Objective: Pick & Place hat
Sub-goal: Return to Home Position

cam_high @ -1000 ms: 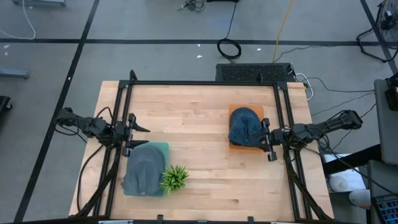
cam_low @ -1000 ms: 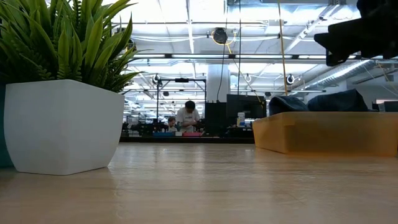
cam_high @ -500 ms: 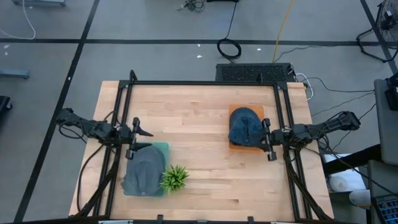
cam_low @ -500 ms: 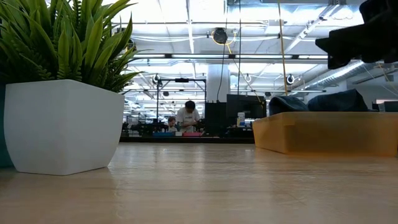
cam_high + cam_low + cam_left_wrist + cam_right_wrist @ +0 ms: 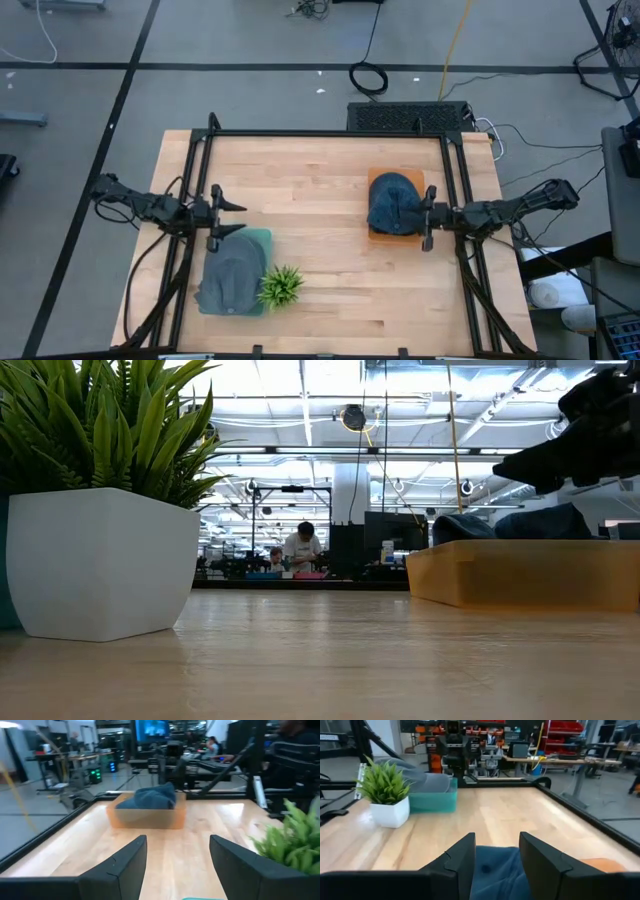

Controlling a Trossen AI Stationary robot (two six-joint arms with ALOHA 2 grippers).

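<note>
Both end effectors empty, fingers apart: left end effector left of centre, beside green bin holding gray cap; right end effector right of centre, by orange bin. Placing looks done; homing step, next each arm retracts off tabletop

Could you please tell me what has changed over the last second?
The right gripper edged toward the blue cap in the orange bin and dipped lower, jaws open and empty. The left gripper crept slightly inward near the green bin, also open. The gray caps, bins and plant stayed put.
</note>
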